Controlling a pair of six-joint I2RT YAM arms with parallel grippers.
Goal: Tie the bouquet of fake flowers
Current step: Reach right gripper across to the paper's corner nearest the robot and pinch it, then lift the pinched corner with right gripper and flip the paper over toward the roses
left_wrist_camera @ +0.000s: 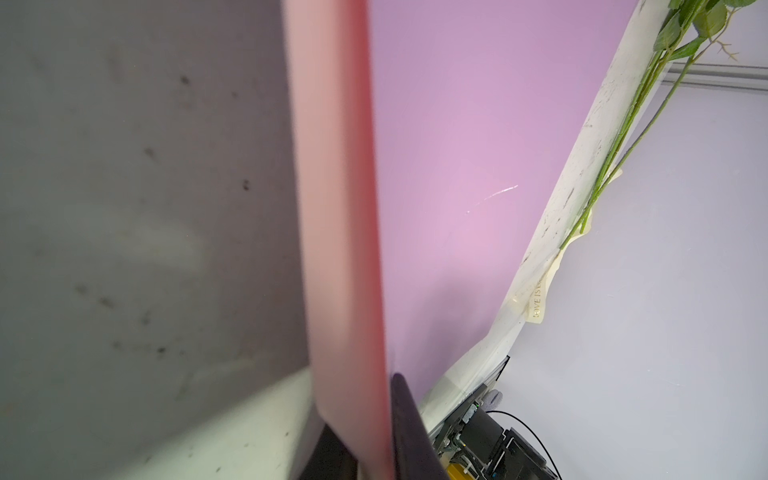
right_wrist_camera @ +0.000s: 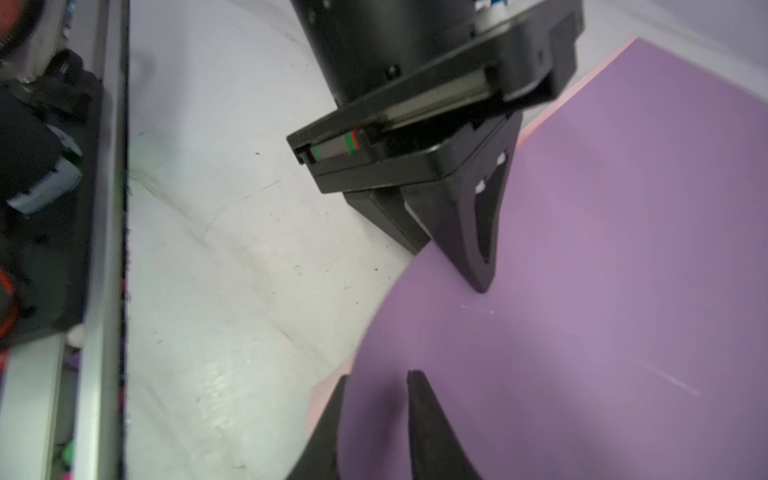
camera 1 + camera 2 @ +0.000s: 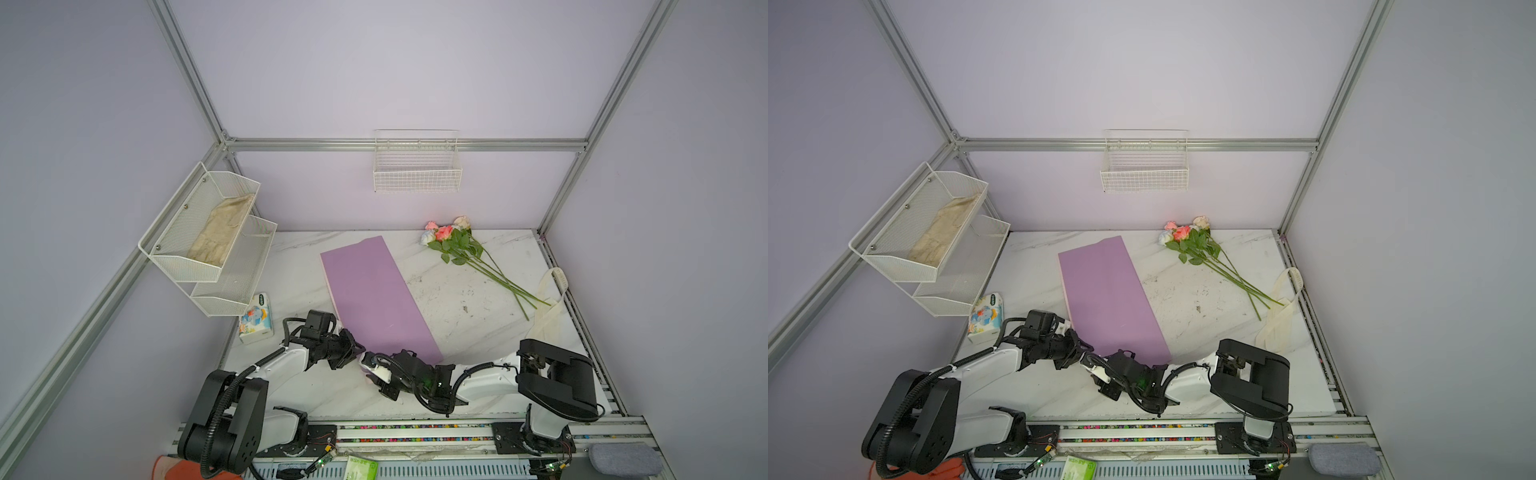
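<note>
The bouquet of fake flowers (image 3: 457, 245) (image 3: 1196, 245) lies loose at the back right of the marble table, its green stems (image 1: 648, 83) pointing toward the right edge, far from both grippers. A lilac paper sheet (image 3: 374, 291) (image 3: 1108, 291) (image 2: 602, 291) with a pink underside lies in the middle. My left gripper (image 3: 359, 349) (image 3: 1089, 350) (image 1: 365, 415) (image 2: 482, 286) is part open around its near edge, which is lifted. Just beside it, my right gripper (image 3: 368, 372) (image 3: 1089, 363) (image 2: 376, 374) is closing on the near corner, one finger under the sheet and one on top.
A cream ribbon (image 3: 552, 299) (image 3: 1283, 307) (image 1: 536, 303) lies under the stem ends by the right edge. A tissue pack (image 3: 255, 318) stands at the left. A two-tier mesh shelf (image 3: 208, 232) hangs on the left wall, a wire basket (image 3: 417, 166) on the back wall.
</note>
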